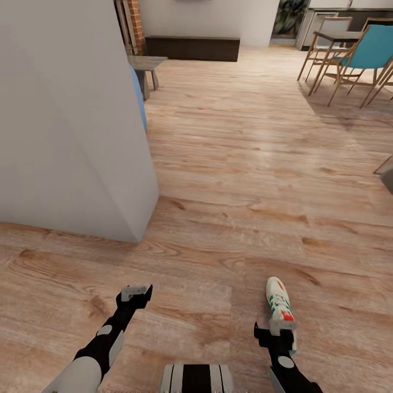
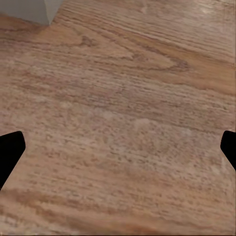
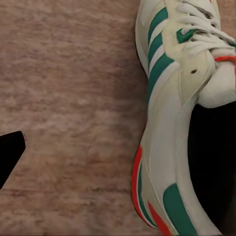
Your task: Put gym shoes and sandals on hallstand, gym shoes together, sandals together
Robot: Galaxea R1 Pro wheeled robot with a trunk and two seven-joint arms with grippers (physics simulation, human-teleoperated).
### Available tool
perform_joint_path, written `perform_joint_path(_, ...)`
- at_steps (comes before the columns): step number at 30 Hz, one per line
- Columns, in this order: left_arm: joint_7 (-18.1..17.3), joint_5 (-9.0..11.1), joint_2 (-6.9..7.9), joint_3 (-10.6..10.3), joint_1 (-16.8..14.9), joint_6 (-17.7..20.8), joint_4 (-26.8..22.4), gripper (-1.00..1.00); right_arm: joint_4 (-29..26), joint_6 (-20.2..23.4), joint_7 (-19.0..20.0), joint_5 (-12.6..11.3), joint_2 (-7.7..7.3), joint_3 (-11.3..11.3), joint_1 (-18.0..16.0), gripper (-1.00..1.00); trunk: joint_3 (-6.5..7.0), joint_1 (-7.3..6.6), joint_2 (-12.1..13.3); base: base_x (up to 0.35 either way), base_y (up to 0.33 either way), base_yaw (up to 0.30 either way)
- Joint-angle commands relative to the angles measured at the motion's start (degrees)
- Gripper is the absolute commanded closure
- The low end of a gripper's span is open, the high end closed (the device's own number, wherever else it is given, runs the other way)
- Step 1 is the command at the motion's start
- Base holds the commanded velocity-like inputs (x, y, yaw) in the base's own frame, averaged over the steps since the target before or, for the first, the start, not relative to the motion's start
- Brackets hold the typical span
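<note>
One gym shoe lies on the corridor floor in the head view, low and to the right, its toe pointing away from the robot and its heel end hidden behind the right pincer. That pincer hangs directly over the shoe's rear part; from here I cannot tell whether it touches the shoe. The left pincer hovers over bare planks, well apart from the shoe. A light-grey wall corner fills the upper left, with a small grey side table behind it. At the far right stand wooden chairs, one with a teal seat.

In the left wrist view, the two dark fingertips sit at opposite edges of the picture, spread wide, with nothing but wood-grain floor between them. A grey corner of the wall shows at one edge.

In the right wrist view, the gym shoe lies close beneath the camera, white with green stripes and a red heel trim, its dark opening visible. One fingertip shows beside the shoe, apart from it, floor between them; the other is hidden, so the pincer looks spread but holds nothing.
</note>
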Motion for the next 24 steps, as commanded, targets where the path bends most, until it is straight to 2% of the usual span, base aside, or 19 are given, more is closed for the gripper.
perform_joint_path(1,-0.4,-0.3,-0.06,0.4,-0.1,-0.1,0.0,-1.0,0.0,-0.2,-0.1,0.6,0.04,-0.4,0.0,-1.0,-0.35,0.01,0.0,0.0,0.0,0.131)
perform_joint_path(8,-0.5,-0.3,-0.06,0.0,0.0,-0.1,-0.2,-1.0,0.1,-0.9,-0.1,0.6,-0.03,-0.4,0.0,-1.0,-0.92,0.01,0.0,0.0,0.0,0.114)
perform_joint_path(15,-0.5,-0.2,-0.07,0.0,0.1,-0.1,-0.2,-1.0,0.1,-1.6,-0.2,0.6,-0.04,-0.4,0.0,-1.0,-1.07,0.01,0.0,0.0,0.0,0.024)
perform_joint_path(19,-0.5,-0.2,-0.07,0.0,0.1,-0.1,-0.1,-1.0,0.1,-1.7,-0.2,0.6,-0.04,-0.4,0.1,-1.0,-1.1,0.01,0.0,0.0,0.0,-0.06)
perform_joint_path(24,-0.5,-0.2,-0.13,0.0,0.2,-0.1,-0.1,-1.0,0.1,-1.7,-0.2,0.6,-0.05,-0.4,0.1,-1.0,-1.11,0.01,0.0,0.0,0.0,-0.196)
